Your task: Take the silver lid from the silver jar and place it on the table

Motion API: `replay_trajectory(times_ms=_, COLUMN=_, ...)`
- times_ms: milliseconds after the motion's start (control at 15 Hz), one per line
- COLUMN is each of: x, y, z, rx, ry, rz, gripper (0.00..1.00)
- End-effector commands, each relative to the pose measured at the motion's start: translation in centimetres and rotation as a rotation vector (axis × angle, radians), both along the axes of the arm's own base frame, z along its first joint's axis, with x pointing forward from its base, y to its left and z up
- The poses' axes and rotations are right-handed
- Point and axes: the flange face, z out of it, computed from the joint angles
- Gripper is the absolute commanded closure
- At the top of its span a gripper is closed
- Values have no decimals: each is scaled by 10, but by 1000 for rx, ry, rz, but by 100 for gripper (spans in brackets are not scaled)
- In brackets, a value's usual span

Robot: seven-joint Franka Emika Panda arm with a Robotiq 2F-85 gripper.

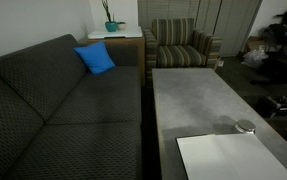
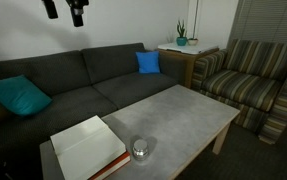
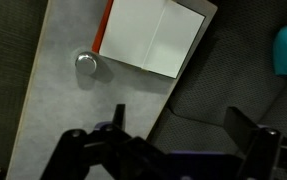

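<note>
My fingers (image 3: 118,118) are wide apart and high up, well away from the silver lid (image 3: 87,62). It seems to sit on the little jar (image 2: 141,152), near the white sheet (image 2: 86,145). I should come straight down over it, go slow, and pinch only the lid's edge — not the jar. The grey surface (image 2: 188,112) has lots of bare room — a dark couch (image 1: 63,100) runs beside it.

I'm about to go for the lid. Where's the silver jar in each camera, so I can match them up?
Exterior view: silver jar at the right edge of the table, just beyond the white sheet.
Exterior view: silver jar at bottom centre, right of the white sheet.
Wrist view: silver jar at upper left, left of the white sheet.
Shared landmark: the white sheet.
</note>
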Motion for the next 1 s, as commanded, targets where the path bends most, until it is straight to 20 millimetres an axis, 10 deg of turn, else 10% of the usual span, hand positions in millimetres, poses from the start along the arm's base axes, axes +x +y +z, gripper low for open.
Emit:
replay_trajectory(times_ms=0, x=21, y=-16, z=-29, rx=-61, ry=39, rz=-41, gripper=0)
replay_trajectory(times_ms=533, x=66, y=-42, z=-111, rx=-62, ry=172, rz=-22, gripper=0)
replay_trajectory(times_ms=933, x=64, y=-41, z=-113, rx=-77, ry=181, rz=-32, gripper=0)
